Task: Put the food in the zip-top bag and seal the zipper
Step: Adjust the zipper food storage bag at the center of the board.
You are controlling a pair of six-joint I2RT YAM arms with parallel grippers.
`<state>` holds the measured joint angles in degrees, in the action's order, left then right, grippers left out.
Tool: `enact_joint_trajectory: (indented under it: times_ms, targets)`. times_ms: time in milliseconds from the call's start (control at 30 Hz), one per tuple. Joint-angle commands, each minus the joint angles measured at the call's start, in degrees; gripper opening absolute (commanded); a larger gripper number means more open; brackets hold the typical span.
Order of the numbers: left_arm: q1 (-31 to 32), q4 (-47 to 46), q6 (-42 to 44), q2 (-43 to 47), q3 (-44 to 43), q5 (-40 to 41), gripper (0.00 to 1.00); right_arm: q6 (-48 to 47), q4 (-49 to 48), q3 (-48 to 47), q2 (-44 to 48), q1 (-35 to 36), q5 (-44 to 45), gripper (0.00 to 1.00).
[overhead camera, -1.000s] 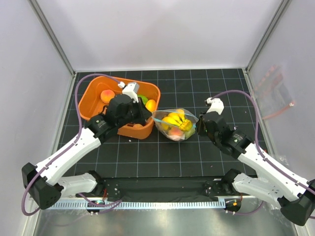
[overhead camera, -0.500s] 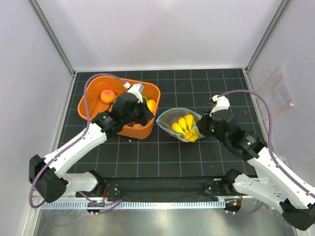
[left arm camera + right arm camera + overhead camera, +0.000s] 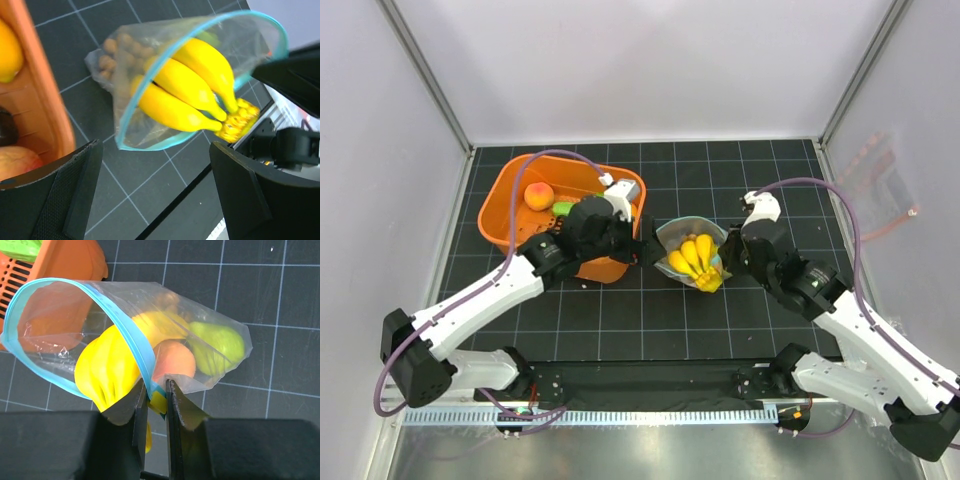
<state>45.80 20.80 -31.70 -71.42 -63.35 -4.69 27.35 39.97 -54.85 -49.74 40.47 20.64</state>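
Table (image 3: pixel 620 310) - black grid mat, both arms reaching in from the near edge. Basket (image 3: pixel 515 238) sits left of centre, with a peach (image 3: pixel 538 194) inside, not yet bagged. Bag (image 3: pixel 678 233) lies just right of the basket, its mouth gaping toward the left arm. Banana (image 3: pixel 695 255) fills the bag, long axis running toward the right arm, stem end poking over the zipper (image 3: pixel 131 345). Right gripper (image 3: pixel 155 390) is nearly closed, pinching the zipper rim and propping the mouth up. Left gripper (image 3: pixel 155 147) - jaws wide, holding nothing - hovers between basket and bag, mouth dead ahead. I judge the left arm is nearer the peach, which lies back-left of it.
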Motion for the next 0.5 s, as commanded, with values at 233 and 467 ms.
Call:
enact_joint_trajectory:
  times_ms: [233,467]
  targets:
    - [14.55,-5.24,17.27,-0.39,-3.44,18.21,0.88,-0.28,-1.3,-4.91,-5.89,-0.48,2.21,0.01]
    - [28.35,-7.16,38.35,-1.96,-3.36,33.15,0.82,-0.55,-1.29,-5.53,-7.48,-0.74,1.33,0.01]
